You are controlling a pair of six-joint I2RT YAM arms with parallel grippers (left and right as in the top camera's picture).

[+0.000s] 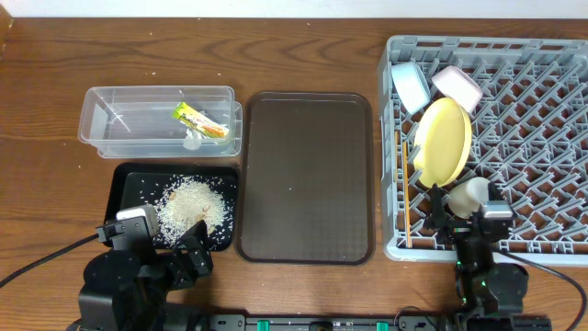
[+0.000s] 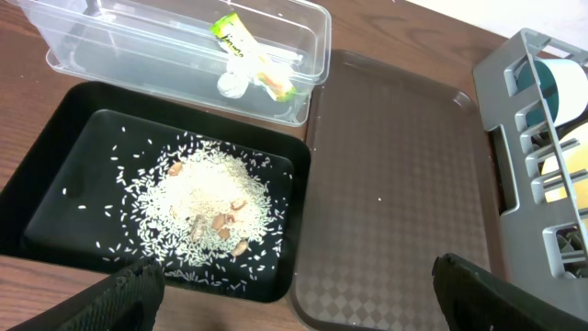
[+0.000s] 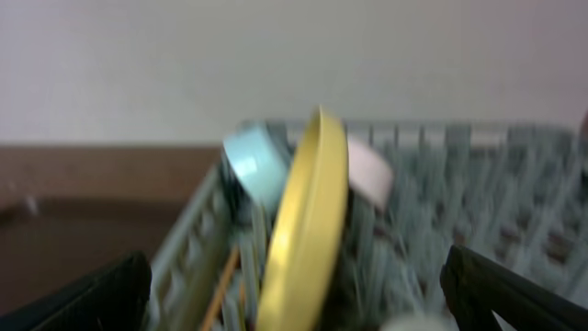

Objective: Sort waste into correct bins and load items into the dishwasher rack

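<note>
Wooden tabletop seen from above, pale wall along the far edge.

At far left, clear tub [image 1: 110, 118] holding a green-and-orange wrapper [image 1: 200, 120], with a clear plastic scrap just beside it. Directly in front of the tub, black tray [image 1: 127, 182] with rice [image 1: 191, 204] heaped near its middle. Stray grains scattered around the heap, a few brownish bits mixed in.

Left gripper [image 1: 196, 248] high over the near edge of the black tray, jaws spread wide, grasping nothing. Rice just ahead of the fingertips, wrapper farther off beyond it.

In the centre, brown tray [image 1: 308, 175], lying between the black tray and the rack.

At right, grey rack [image 1: 551, 138]. Blue bowl [image 1: 411, 85] and white bowl [image 1: 457, 87] tipped on edge near its far left corner. Yellow plate [image 1: 442, 141] upright between pegs just in front of them. Pale cup [image 1: 469, 195] nearer still. Chopsticks [image 1: 401, 184] lying along the left wall.

Right gripper [image 1: 464, 219] at the rack's near left edge, jaws spread wide, grasping nothing. Cup just ahead, roughly between the fingers; contact impossible to tell. Right wrist view blurred.

Print on the wrapper too small to read.
</note>
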